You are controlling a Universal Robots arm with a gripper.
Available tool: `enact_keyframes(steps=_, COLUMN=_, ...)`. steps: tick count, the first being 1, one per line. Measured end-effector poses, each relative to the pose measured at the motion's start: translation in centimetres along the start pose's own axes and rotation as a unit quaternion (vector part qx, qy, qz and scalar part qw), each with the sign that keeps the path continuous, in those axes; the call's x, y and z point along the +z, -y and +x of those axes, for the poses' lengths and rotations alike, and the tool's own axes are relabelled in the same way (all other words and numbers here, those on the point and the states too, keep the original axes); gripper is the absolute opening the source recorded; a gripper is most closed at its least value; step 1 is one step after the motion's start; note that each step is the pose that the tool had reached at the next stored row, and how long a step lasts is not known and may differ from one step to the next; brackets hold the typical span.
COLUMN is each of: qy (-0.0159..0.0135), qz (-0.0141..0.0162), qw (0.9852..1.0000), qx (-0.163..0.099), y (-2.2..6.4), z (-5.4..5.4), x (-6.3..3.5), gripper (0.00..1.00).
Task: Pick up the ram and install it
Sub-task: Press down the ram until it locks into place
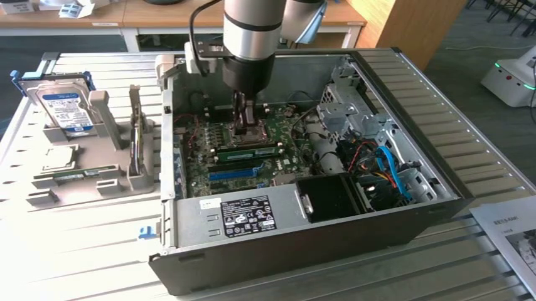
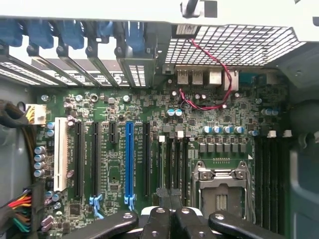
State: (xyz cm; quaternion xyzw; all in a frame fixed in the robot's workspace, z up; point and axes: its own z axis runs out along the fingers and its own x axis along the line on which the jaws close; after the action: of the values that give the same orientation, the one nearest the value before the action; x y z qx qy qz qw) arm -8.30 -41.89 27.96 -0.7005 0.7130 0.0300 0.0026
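The ram (image 1: 250, 150), a thin green stick with a small pale label, stood on its long edge across the motherboard (image 1: 199, 179), inside the open computer case (image 1: 277, 232). It seemed to sit in one of the memory slots (image 2: 174, 159), but I could not tell how deep it was seated. The gripper (image 1: 250, 128) hung directly behind it in the exterior view, low inside the case and over the processor socket (image 2: 222, 191). Its dark fingers (image 2: 158, 219) were pressed together with no gap between them, and in the wrist view the gripper (image 2: 169, 199) pointed at the narrow black slots beside the socket. Whether the tips touched the top edge of the ram was not possible to see. In front of the ram, toward the camera of the exterior view, lay the blue slot strip (image 1: 233, 172), which in the wrist view ran between black slots (image 2: 129, 159), near a white slot (image 2: 61, 154). A thin red wire (image 2: 209, 55) crossed under the metal grille at the back wall. Metal drive bays and coloured cables sat at the exterior view's right of the board. Outside the case, at the exterior view's left, a grey holder (image 1: 102, 110) on the slatted table (image 1: 84, 251) kept a blue-labelled hard drive (image 1: 65, 106) upright, and a second green board (image 1: 80, 174) lay flat in a lower part of it.
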Motion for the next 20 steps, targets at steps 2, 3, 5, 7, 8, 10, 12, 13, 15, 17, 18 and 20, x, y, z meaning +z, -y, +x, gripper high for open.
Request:
enact_keyframes(steps=2, qy=-0.0001, qz=0.0000, qw=1.0000, qx=0.000, y=-0.01, z=0.0, x=-0.36, gripper=0.10)
enact_keyframes(steps=3, qy=-0.0001, qz=0.0000, qw=1.0000, qx=0.000, y=-0.02, z=0.0, x=-0.53, gripper=0.10)
enact_keyframes(steps=5, qy=0.0000, qz=0.0000, qw=1.0000, qx=0.000, y=-0.04, z=0.0, x=-0.87, gripper=0.10)
enact_keyframes(steps=7, qy=0.0000, qz=0.0000, qw=1.0000, qx=0.000, y=-0.05, z=-0.1, x=-1.22, gripper=0.10)
enact_keyframes(steps=8, qy=-0.0001, qz=0.0000, qw=1.0000, qx=0.000, y=-0.05, z=-0.1, x=-1.40, gripper=0.10)
enact_keyframes(steps=10, qy=0.0000, qz=0.0000, qw=1.0000, qx=0.000, y=-0.07, z=-0.1, x=-1.77, gripper=0.10)
enact_keyframes(steps=12, qy=0.0000, qz=0.0000, qw=1.0000, qx=0.000, y=-0.08, z=-0.1, x=-2.13, gripper=0.10)
enact_keyframes(steps=13, qy=-0.0001, qz=0.0000, qw=1.0000, qx=0.000, y=-0.09, z=-0.1, x=-2.31, gripper=0.10)
enact_keyframes(steps=15, qy=-0.0001, qz=0.0000, qw=1.0000, qx=0.000, y=-0.10, z=-0.1, x=-2.67, gripper=0.10)
enact_keyframes(steps=17, qy=0.0000, qz=0.0000, qw=1.0000, qx=0.000, y=-0.12, z=-0.1, x=-3.02, gripper=0.10)
enact_keyframes(steps=18, qy=0.0000, qz=0.0000, qw=1.0000, qx=0.000, y=-0.12, z=-0.1, x=-3.20, gripper=0.10)
enact_keyframes(steps=20, qy=0.0000, qz=0.0000, qw=1.0000, qx=0.000, y=-0.14, z=-0.2, x=-3.55, gripper=0.10)
